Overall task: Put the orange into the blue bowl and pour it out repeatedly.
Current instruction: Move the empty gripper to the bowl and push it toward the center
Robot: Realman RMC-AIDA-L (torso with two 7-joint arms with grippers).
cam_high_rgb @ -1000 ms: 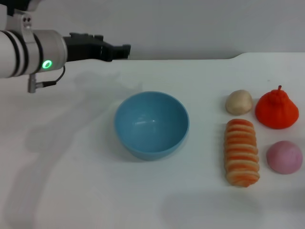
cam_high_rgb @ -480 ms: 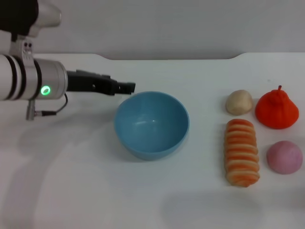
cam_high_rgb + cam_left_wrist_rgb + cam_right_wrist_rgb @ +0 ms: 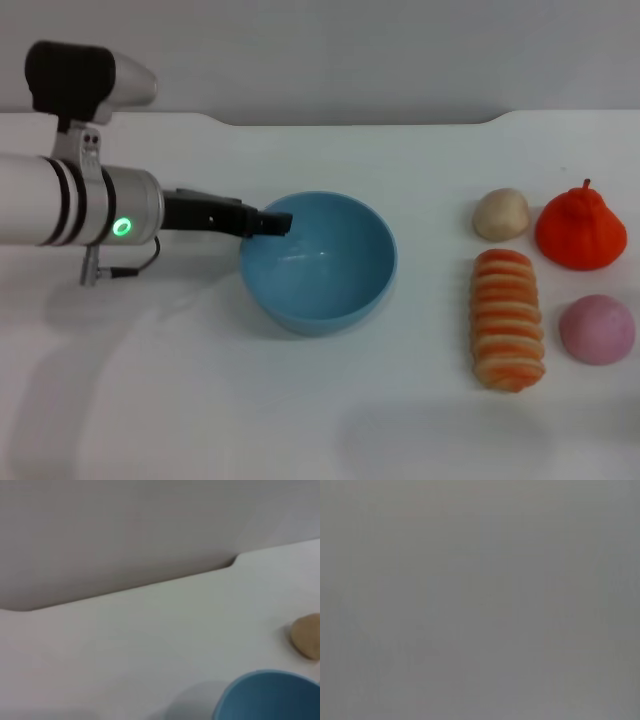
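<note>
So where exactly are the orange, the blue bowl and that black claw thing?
orange [image 3: 580, 232]: head view, middle of its bumpy skin.
blue bowl [image 3: 330, 270]: head view, bare inner wall.
left gripper [image 3: 278, 223]: head view, the tip at the bowl's left rim.

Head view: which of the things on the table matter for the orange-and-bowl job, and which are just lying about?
Job:
- orange, at the far right
- blue bowl, empty
- left gripper, at the bowl's left rim

Lying about:
- striped bread loaf
- pink ball
- beige round piece, beside the orange
</note>
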